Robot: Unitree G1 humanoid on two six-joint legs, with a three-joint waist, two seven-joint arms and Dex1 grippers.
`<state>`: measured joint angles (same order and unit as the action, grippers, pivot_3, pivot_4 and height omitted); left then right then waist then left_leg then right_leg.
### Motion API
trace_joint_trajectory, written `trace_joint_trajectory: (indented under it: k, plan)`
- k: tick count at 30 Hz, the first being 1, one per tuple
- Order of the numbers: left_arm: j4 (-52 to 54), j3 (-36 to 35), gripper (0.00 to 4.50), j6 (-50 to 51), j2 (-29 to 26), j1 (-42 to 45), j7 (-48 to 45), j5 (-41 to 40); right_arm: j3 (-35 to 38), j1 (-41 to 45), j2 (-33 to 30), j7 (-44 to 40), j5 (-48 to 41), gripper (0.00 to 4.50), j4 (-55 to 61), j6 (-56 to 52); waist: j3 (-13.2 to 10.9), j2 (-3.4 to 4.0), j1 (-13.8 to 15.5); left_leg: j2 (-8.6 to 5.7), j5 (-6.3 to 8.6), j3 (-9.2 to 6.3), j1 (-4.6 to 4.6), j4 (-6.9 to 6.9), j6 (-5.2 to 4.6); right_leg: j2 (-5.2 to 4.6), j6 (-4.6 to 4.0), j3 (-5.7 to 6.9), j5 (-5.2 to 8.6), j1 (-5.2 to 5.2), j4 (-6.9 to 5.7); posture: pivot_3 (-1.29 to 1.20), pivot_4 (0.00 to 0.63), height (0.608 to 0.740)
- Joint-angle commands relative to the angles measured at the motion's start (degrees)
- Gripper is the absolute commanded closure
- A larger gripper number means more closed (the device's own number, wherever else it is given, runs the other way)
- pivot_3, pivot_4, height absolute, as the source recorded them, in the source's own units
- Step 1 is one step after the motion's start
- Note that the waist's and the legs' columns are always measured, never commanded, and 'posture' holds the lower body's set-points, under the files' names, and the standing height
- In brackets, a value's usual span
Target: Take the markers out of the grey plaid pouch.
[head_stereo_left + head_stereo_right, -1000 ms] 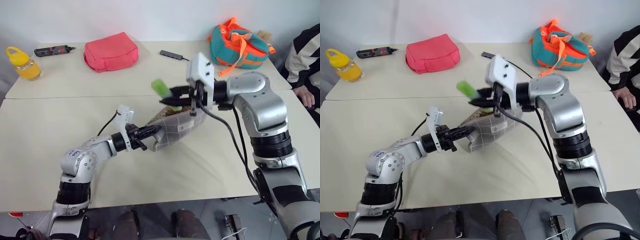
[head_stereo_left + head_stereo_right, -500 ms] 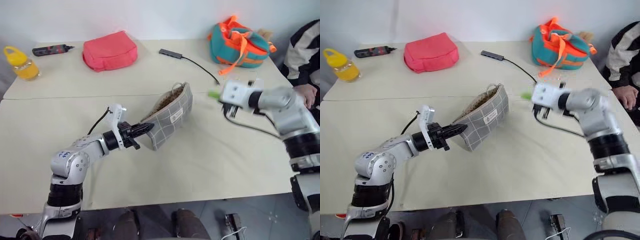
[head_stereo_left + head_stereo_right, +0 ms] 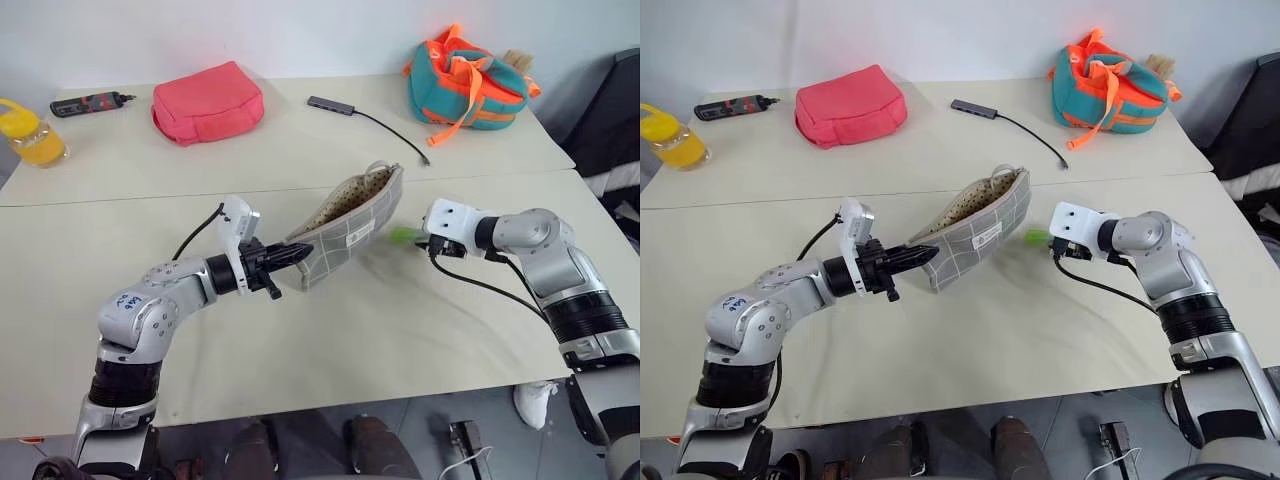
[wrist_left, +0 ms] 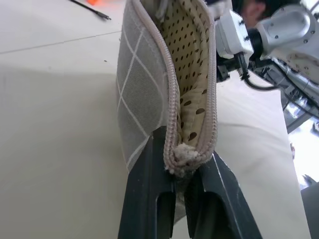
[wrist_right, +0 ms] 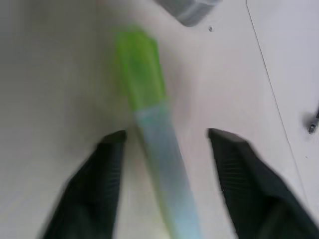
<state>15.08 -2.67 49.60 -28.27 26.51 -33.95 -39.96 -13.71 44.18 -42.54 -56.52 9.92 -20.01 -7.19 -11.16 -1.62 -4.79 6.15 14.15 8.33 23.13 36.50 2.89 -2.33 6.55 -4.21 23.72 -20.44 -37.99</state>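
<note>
Left wrist view: the left gripper [image 4: 182, 172] has its two black fingers pinched on the end seam of the grey plaid pouch [image 4: 167, 84], mouth gaping away from them, dotted brown lining showing.
Pouch place: held clear above the table [image 3: 300, 380], slanting up from the left gripper toward the right gripper [image 3: 432, 238].
Pouch handling: soft, light fabric — it sags and folds; judged best taken at the stiff zip seam, as it is now.
Right gripper: fingers spread apart, the pale green marker [image 5: 144, 124] lying loose between them, touching neither that I can tell.
Marker place: just ahead of the right fingertips, low by the table, beside the pouch mouth [image 3: 1037, 237].
Marker handling: slim, stiff, smooth plastic — likely to roll or slip; pinch across mid-barrel.
Black marker: hidden, perhaps inside the pouch.
</note>
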Motion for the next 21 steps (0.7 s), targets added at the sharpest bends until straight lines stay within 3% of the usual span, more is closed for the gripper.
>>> trace_joint_trajectory:
  k: [1, 7, 14, 17, 21]
  plan:
    - [2.0, 0.5, 4.50, -0.9, -0.9, -0.3, -1.6, 0.4, 5.0, 2.2, -2.3, -4.9, -5.9, 1.70, 6.5, -5.6, 0.0, 0.00, 0.0, 0.00, 0.00, 0.01, 0.00, 0.01, 0.00, 0.00, 0.00, 0.00, 0.00, 0.00, 0.00, 0.00, 0.150, 0.740]
    - [1.6, 0.7, 4.50, -2.1, -3.2, -1.0, -4.5, 1.2, 8.5, 8.7, -3.8, -7.6, -10.4, 1.70, 9.1, -8.7, 0.0, 0.00, 0.0, 0.01, 0.00, 0.03, -0.01, 0.00, 0.00, 0.00, 0.00, -0.04, 0.00, -0.03, -0.01, 0.00, 0.150, 0.740]
    - [1.7, 2.1, 4.50, -2.0, -4.5, -0.9, -6.6, 1.7, 9.3, 15.0, -1.3, -8.0, -13.9, 1.70, 10.1, -6.9, 0.0, 0.00, -0.1, 0.00, 0.01, 0.05, 0.00, 0.00, -0.01, 0.00, 0.00, -0.06, 0.00, -0.04, 0.00, 0.00, 0.150, 0.740]
    - [1.9, 3.2, 4.50, -2.4, -4.6, -0.7, -7.2, 2.4, 8.1, 14.2, 0.9, -12.0, -18.7, 2.32, 15.7, -9.6, 0.0, 0.00, -0.1, 0.02, 0.01, 0.05, 0.00, -0.01, -0.01, 0.02, 0.00, -0.06, 0.00, -0.05, -0.02, 0.00, 0.150, 0.740]
    - [0.7, 3.5, 4.50, -2.5, -4.3, 1.0, -7.7, 2.5, 6.7, 13.9, 3.7, -12.6, -20.6, 3.67, 19.5, -10.4, 0.0, 0.00, 0.0, 0.04, 0.01, 0.05, 0.01, 0.00, -0.01, 0.02, 0.00, -0.06, 0.00, -0.11, -0.13, 0.00, 0.150, 0.740]
